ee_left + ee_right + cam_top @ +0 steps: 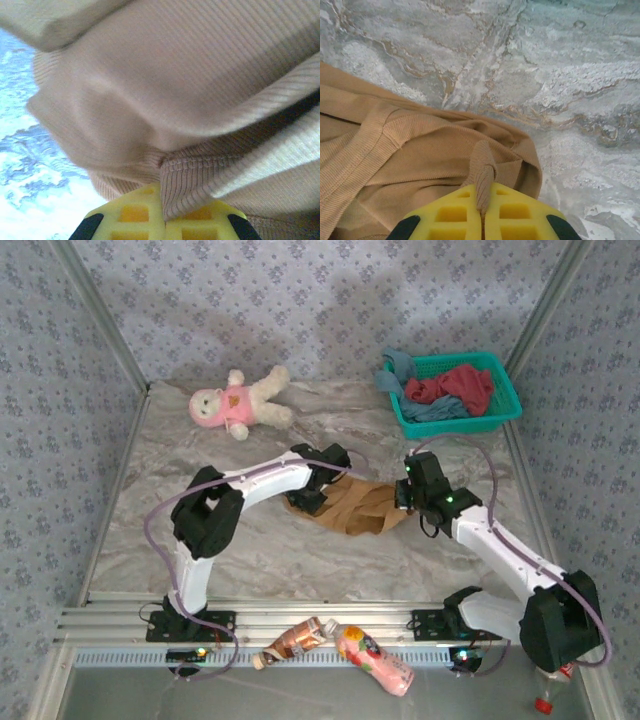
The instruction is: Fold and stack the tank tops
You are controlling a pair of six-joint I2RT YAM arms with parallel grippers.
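Top external view, 6 o'clock edge: a brown bottle (295,640) and a pink bottle (375,658) lie side by side, just nearer than the arm bases. At the middle of the table (250,550) the tan top (360,508) is crumpled in a heap, with the left gripper (310,502) at its 9 o'clock end and the right gripper (405,498) at its 3 o'clock end; the wrist views show each set of yellow jaws closed on a pinched fold of the ribbed cloth. Far side: a doll (238,400) lies face up at 11 o'clock, and a basket (460,427) at 1 o'clock holds the red top (460,385) and the blue top (435,410), the blue one draped over the left rim.
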